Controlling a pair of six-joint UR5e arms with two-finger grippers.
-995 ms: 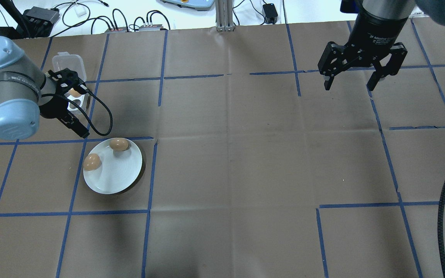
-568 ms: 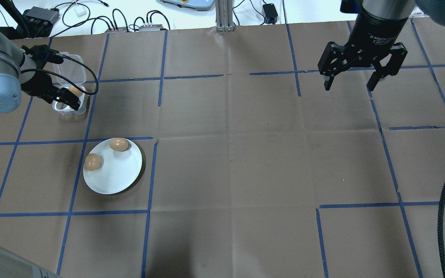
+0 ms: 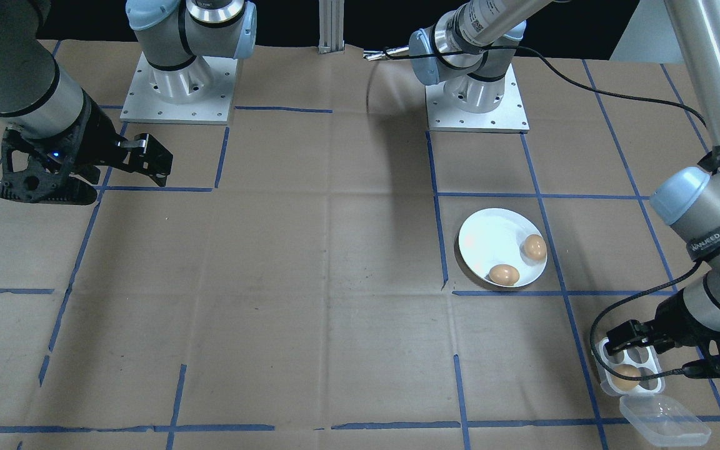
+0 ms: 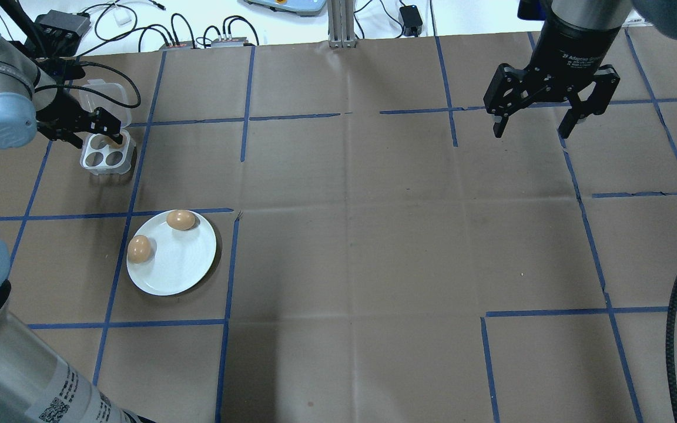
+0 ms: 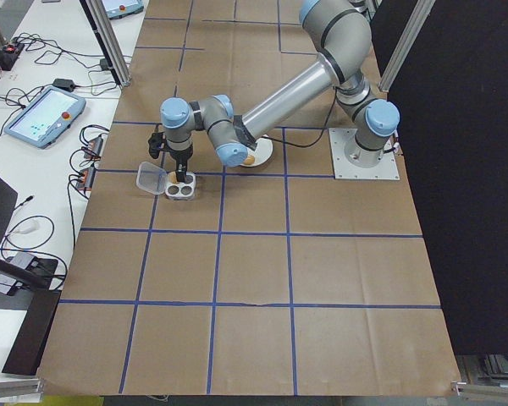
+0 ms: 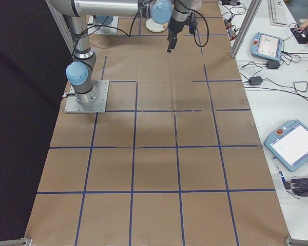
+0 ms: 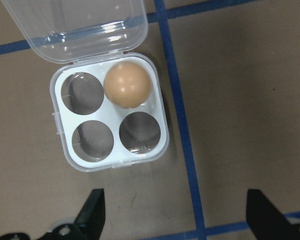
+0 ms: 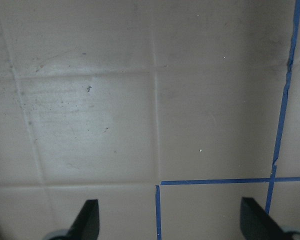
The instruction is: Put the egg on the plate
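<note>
Left gripper (image 7: pixel 172 220) hangs over the egg tray (image 7: pixel 110 117), jaws spread wide, nothing between them; only the two fingertips (image 7: pixel 92 212) show at the bottom edge of the wrist view. The last egg (image 7: pixel 128 84) sits ahead of the jaws and a little to the left of their midline, in the tray's far right cup on the lid side. It stands on end in the cup, so from above it reads nearly round; its long axis looks to run straight up toward the camera.

Judgement: the gripper needs to shift forward over that cup before dropping, and the cup walls leave little room for the fingers.

Tray: four cups, three bare, one egg. Clear lid (image 7: pixel 77 25) is folded open flat on the paper beyond the tray.

Plate (image 4: pixel 183 264) lies on the robot's left half of the table, nearer the robot than the tray. Two eggs on it, both by the rim: one at the far edge (image 4: pixel 181 220), one at the left edge (image 4: pixel 139 248); the middle is bare.

Right gripper (image 4: pixel 552 103) is well apart, far right of the table, jaws wide, holding nothing. Left arm is clearly the nearer one.
</note>
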